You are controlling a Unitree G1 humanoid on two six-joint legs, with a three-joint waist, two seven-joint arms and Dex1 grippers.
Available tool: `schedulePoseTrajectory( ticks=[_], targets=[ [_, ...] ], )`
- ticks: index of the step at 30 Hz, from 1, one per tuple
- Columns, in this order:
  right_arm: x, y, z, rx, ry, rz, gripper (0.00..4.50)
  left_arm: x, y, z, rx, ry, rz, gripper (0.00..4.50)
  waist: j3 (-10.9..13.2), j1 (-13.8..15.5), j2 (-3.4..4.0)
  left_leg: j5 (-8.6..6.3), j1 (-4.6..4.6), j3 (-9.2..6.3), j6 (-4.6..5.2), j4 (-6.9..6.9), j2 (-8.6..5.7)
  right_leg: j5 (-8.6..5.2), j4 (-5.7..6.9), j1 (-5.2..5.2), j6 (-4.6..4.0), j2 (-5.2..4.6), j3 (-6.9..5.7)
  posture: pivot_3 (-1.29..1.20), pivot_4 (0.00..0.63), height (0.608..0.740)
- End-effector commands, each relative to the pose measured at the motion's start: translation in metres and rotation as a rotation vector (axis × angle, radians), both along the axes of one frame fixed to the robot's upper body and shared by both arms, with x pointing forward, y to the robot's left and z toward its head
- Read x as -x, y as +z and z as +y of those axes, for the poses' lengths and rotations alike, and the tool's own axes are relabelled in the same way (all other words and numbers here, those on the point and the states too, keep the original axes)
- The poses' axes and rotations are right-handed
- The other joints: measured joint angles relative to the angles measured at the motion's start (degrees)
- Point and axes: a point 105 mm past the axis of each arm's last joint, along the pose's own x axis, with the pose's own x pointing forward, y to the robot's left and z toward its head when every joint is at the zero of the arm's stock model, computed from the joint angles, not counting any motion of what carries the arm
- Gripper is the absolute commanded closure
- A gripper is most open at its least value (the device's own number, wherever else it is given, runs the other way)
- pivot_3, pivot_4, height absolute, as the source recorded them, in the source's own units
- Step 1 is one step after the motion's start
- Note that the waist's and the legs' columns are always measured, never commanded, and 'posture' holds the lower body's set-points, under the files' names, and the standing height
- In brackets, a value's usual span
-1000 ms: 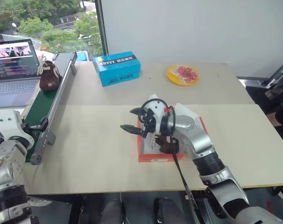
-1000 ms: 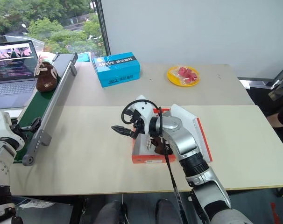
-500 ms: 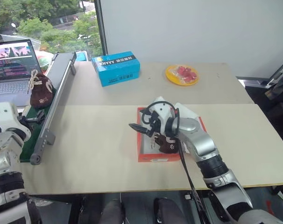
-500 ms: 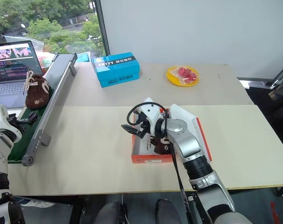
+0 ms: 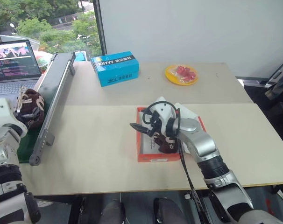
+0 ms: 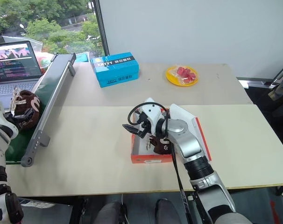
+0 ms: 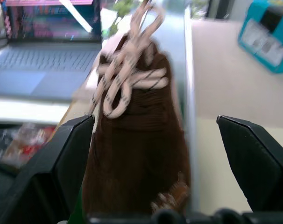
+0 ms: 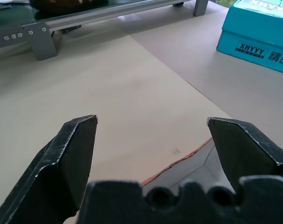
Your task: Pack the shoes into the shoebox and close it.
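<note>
left wrist view: left pincer (image 7: 153,135) wide around a shoe (image 7: 134,149); right pincer (image 8: 153,135) wide, empty.

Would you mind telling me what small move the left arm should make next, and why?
Probably close the left end effector on the brown shoe. Its fingers stand open on either side of that shoe on the green conveyor belt, while the other shoe already lies in the open orange-red shoebox below the open right end effector.
</note>
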Motion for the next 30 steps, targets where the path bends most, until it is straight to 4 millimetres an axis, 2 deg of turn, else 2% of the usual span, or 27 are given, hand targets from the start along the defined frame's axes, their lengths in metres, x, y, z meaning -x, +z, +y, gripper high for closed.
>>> schedulePoseTrajectory(
  ticks=[1,4,7,11,15,17,20,23,26,30],
  targets=[
    [0.000,0.017,-0.006,-0.008,-0.014,-0.064,0.05,-0.007,0.013,0.000,-0.018,0.015,-0.051,0.00,0.00,0.08,0.00,0.00,-0.01,-0.01,0.00,0.01,0.00,0.00,0.00,0.00,0.00,0.00,-0.02,0.00,0.150,0.740],
    [0.000,0.020,-0.010,-0.005,-0.025,-0.068,0.00,-0.015,0.010,-0.014,0.004,-0.037,-0.054,0.80,-0.01,0.52,-0.01,0.01,-0.03,-0.02,-0.01,0.04,-0.01,0.00,0.00,0.01,0.00,-0.02,-0.07,0.00,0.150,0.740],
    [0.000,0.022,-0.011,-0.005,-0.030,-0.067,0.00,-0.019,0.011,-0.020,0.001,-0.054,-0.059,1.84,-0.01,0.85,-0.02,0.01,-0.03,-0.02,-0.02,0.06,-0.02,0.00,0.02,0.04,0.00,-0.03,-0.09,0.00,0.150,0.740],
    [0.001,0.022,-0.012,-0.004,-0.035,-0.061,0.00,-0.023,0.025,-0.024,-0.012,-0.054,-0.106,3.13,-0.01,1.34,-0.02,0.04,-0.01,-0.05,-0.05,0.06,-0.03,0.00,0.07,0.05,0.00,-0.03,-0.11,0.00,0.150,0.740],
    [0.002,0.023,-0.011,-0.010,-0.036,-0.055,0.00,-0.028,0.051,-0.029,-0.032,-0.054,-0.189,4.10,-0.03,1.54,-0.06,0.04,-0.07,-0.09,-0.05,0.08,-0.03,0.00,0.04,0.05,0.00,-0.03,-0.16,0.00,0.150,0.740],
    [0.002,0.026,-0.010,-0.037,-0.039,-0.036,0.00,-0.032,0.066,-0.040,-0.041,-0.085,-0.236,4.10,-0.03,1.43,-0.09,0.04,-0.12,-0.10,-0.04,0.08,-0.03,0.00,0.09,0.04,0.00,-0.02,-0.17,0.00,0.150,0.740],
    [0.001,0.030,-0.012,-0.090,-0.051,0.025,0.00,-0.040,0.087,-0.071,-0.050,-0.185,-0.295,4.10,-0.02,1.37,-0.11,0.04,-0.15,-0.10,-0.05,0.09,-0.03,0.00,0.35,0.01,0.00,-0.02,-0.17,0.00,0.150,0.740],
    [-0.011,0.031,-0.025,-0.051,-0.137,0.045,0.00,-0.047,0.098,-0.109,-0.054,-0.311,-0.322,4.10,-0.02,1.35,-0.11,0.04,-0.14,-0.12,-0.05,0.16,-0.03,0.00,0.42,0.03,0.00,-0.02,-0.16,0.00,0.150,0.740],
    [-0.026,0.041,-0.038,-0.065,-0.236,0.050,0.00,-0.051,0.102,-0.146,-0.030,-0.420,-0.341,4.10,-0.02,1.18,-0.11,0.04,-0.12,-0.11,-0.05,0.18,-0.04,0.00,0.45,0.03,0.00,0.00,-0.13,0.00,0.150,0.740],
    [-0.035,0.078,-0.043,-0.269,-0.283,0.094,0.00,-0.053,0.095,-0.230,0.064,-0.639,-0.344,4.10,-0.02,1.11,-0.11,0.04,-0.15,-0.14,-0.05,0.16,-0.04,0.00,0.43,0.02,0.00,0.00,-0.12,0.00,0.150,0.740]
  ],
)
